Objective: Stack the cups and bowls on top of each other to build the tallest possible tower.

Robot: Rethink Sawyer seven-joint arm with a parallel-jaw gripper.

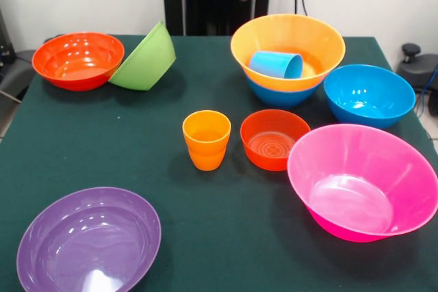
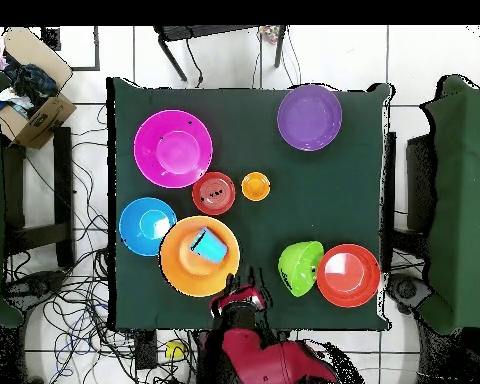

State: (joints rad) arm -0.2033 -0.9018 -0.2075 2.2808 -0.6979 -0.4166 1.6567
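Glossy orange plastic cup (image 1: pixel 206 139) is looking light, stiff and slippery, so I'm thinking grab across its rim. The pincer (image 2: pixel 246 290) is apart.

Seen from above, a dark green worktop (image 2: pixel 284 210) carries a pink bowl (image 2: pixel 173 148), a purple bowl (image 2: pixel 310 117), a small red bowl (image 2: pixel 215 193) beside an orange cup (image 2: pixel 255 186), and a blue bowl (image 2: pixel 147 226). A light blue cup (image 2: pixel 208 245) lies on its side in the orange bowl (image 2: pixel 184 268). A tilted green bowl (image 2: pixel 300 268) leans against a red-orange bowl (image 2: pixel 348 275), with the red arm (image 2: pixel 254 350) at the worktop's lower edge.
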